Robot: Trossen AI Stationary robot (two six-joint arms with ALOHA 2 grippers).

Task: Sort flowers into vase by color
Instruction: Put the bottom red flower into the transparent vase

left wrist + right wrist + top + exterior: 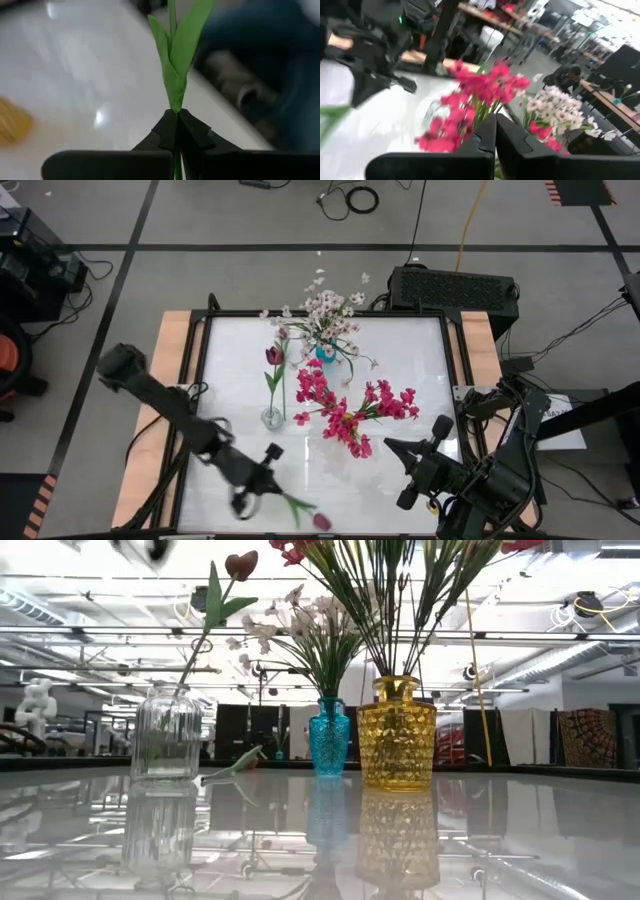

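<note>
My left gripper (262,492) is near the table's front edge, shut on a green-stemmed tulip whose dark maroon bloom (322,521) lies out toward the right. Its leaves (176,55) rise beyond the fingertips. A clear glass vase (272,417) holds another maroon tulip (273,356). The blue vase (329,736) holds white-pink blossoms (328,308). The yellow vase (397,732) holds magenta blooms (345,412). My right gripper (392,445) hangs shut and empty at the near right, pointing toward the magenta blooms. My left gripper pinches the tulip's green stem (175,106) between its two fingertips, just below where the leaves branch off. The stem runs on past the fingertips, roughly in line with them, toward the bloom. Whether the bloom still touches the table I cannot tell.
The three vases stand close together in the middle of the white tabletop (410,370), inside a black frame. A black box (452,285) sits beyond the far right corner. Bare tabletop lies to the left of the glass vase and along the front.
</note>
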